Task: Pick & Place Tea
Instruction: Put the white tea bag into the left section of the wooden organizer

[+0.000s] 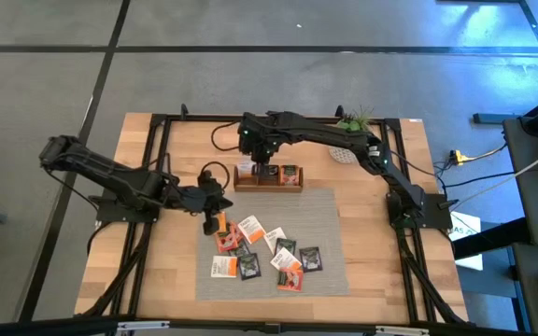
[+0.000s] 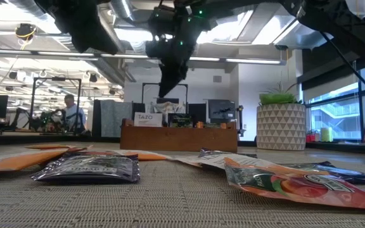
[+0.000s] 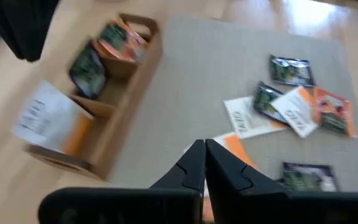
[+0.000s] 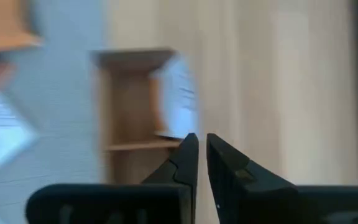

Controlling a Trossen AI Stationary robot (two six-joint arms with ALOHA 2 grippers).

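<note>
A light wooden surface [image 1: 171, 266] carries a grey woven mat [image 1: 330, 210]. At the mat's far edge sits a brown wooden three-compartment tray [image 1: 267, 185]. Beyond, a white patterned plant pot [image 1: 342, 152].

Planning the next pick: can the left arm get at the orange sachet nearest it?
Probably yes. The left hand hovers right by the orange sachet, nothing lying between; the right hand is off over the tray.

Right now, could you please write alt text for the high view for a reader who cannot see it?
Seen from above, the right end effector hovers over a wooden tray at the back of a grey mat, while the left end effector sits beside the tea sachets scattered on the mat.
</note>
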